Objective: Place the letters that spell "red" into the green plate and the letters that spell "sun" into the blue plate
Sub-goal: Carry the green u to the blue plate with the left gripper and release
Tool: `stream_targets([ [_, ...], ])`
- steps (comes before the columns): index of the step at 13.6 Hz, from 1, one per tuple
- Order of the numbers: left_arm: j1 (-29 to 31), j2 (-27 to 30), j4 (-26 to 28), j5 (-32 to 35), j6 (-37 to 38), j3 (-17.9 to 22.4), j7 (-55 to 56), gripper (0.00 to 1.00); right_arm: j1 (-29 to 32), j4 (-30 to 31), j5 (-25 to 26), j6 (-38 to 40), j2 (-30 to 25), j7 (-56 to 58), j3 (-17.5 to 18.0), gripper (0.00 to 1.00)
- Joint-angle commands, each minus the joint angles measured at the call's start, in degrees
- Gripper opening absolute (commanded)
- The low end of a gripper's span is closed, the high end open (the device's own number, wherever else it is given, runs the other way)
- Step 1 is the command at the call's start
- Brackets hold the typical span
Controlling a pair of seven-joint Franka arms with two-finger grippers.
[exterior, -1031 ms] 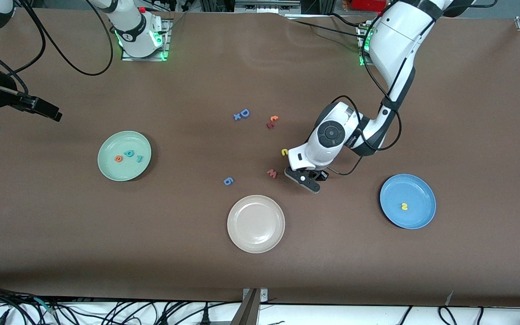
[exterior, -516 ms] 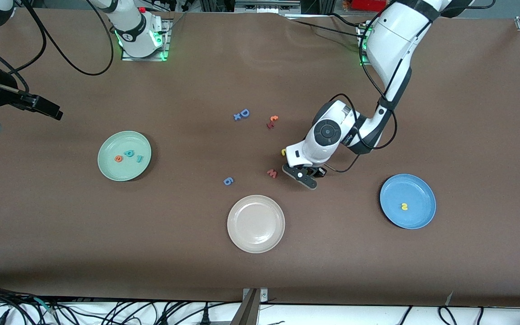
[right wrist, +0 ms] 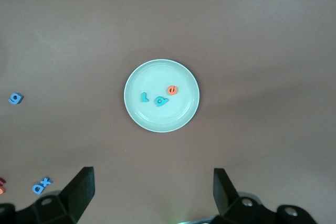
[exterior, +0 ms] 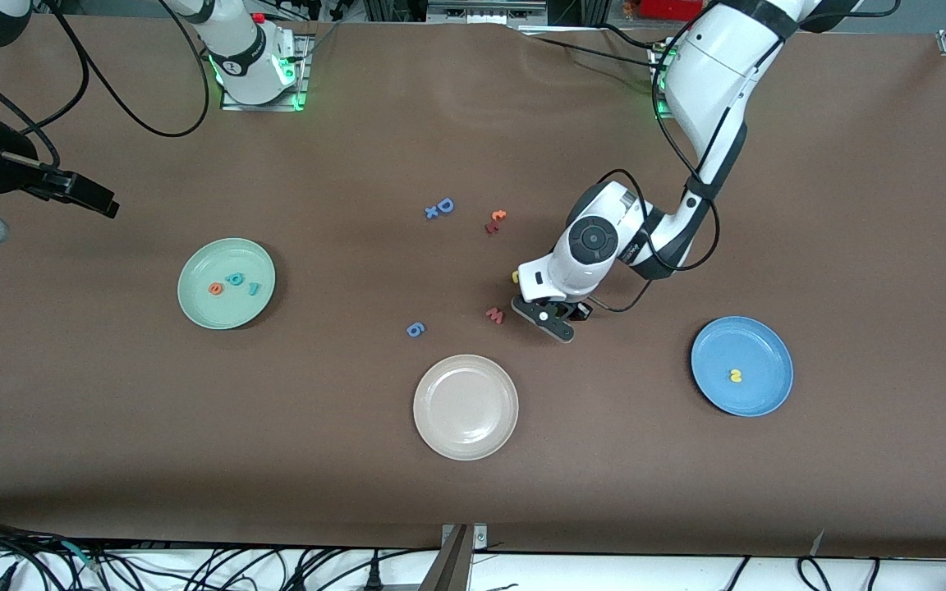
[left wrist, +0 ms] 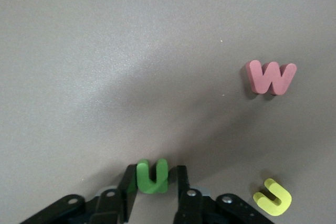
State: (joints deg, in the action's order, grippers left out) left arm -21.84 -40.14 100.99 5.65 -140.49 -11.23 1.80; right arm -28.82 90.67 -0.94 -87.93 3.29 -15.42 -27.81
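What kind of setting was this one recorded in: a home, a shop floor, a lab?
Most likely a robotics lab bench. Two arms are bolted along one edge of a brown-covered table, loose cables trail along the edge nearest the front camera, and the props are toy letters and plastic plates such as the green plate.

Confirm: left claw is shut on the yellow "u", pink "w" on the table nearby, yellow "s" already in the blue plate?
Not quite. In the left wrist view the left claw is still open around the green "n"; the yellow "u" lies loose beside it. The pink "w" and the yellow "s" in the blue plate are right.
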Motion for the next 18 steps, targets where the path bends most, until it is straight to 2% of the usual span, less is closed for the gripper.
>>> stream_targets([
  [1, 0.1, 0.4, 0.4, 1.9, 0.2, 0.0, -0.3, 0.31, -0.3, -0.8, -0.1, 0.9, -0.6, 0.0, -0.1, 1.00],
  [5, 0.5, 0.1, 0.4, 3.9, 0.2, -0.1, -0.3, 0.22, -0.3, -0.8, -0.1, 0.7, -0.6, 0.0, -0.1, 1.00],
  [7, 0.5, 0.1, 0.4, 3.9, 0.2, -0.1, -0.3, 0.12, -0.3, -0.8, -0.2, 0.9, -0.6, 0.0, -0.2, 1.00],
  [11, 1.2, 1.0, -0.4, 3.7, 1.1, -0.1, -0.1, 0.12, -0.3, -0.8, -0.1, 0.7, -0.6, 0.0, -0.3, 1.00],
  [12, 2.2, 2.0, -0.8, 3.3, 3.8, -0.3, -0.4, 0.12, -0.3, -0.8, -0.1, 0.7, -0.6, 0.0, -0.4, 1.00],
  [14, 3.1, 2.9, -4.9, 1.8, 11.5, -0.3, -5.0, 0.12, -0.3, -0.8, -0.1, 0.8, -0.6, 0.0, -0.4, 1.00],
  [18, 8.7, 5.2, -5.7, 1.3, 17.3, -0.1, -16.9, 0.12, -0.3, -0.8, -0.1, 1.0, -0.6, 0.0, -0.7, 1.00],
])
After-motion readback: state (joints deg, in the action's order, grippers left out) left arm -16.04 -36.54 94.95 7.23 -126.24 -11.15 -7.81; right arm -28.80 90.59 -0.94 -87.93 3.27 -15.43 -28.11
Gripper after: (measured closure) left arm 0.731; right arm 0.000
